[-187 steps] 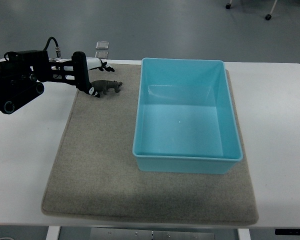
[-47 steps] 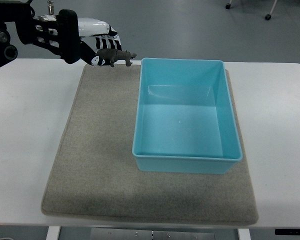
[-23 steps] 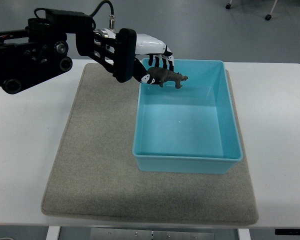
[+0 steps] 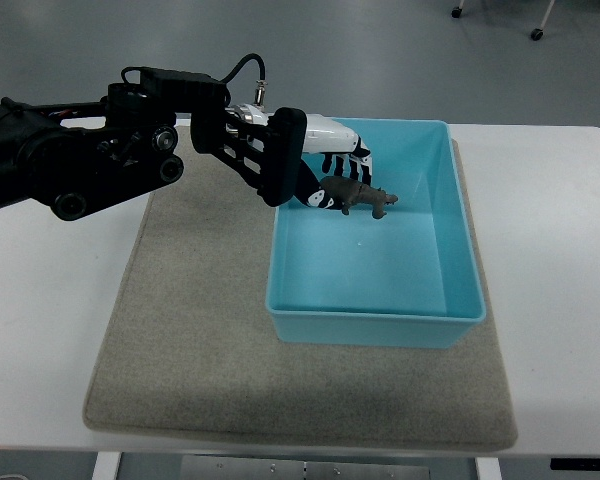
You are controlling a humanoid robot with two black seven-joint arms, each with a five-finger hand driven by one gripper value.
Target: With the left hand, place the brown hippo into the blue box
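Left hand (image 4: pixel 330 170), fingers closed on brown hippo (image 4: pixel 357 196): we log it above blue box (image 4: pixel 464 270), far-left interior, hippo's long axis pointing right, release straight down

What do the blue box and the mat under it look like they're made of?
Blue box: looks like smooth moulded plastic, with a faint sheen on its floor and rim. Mat: looks like felt or short-pile fabric, grey-beige and matte with a fuzzy grain; exact fibre can't be told.

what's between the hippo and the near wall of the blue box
Only bare box floor; the top view shows nothing else below the hippo held by the left hand.
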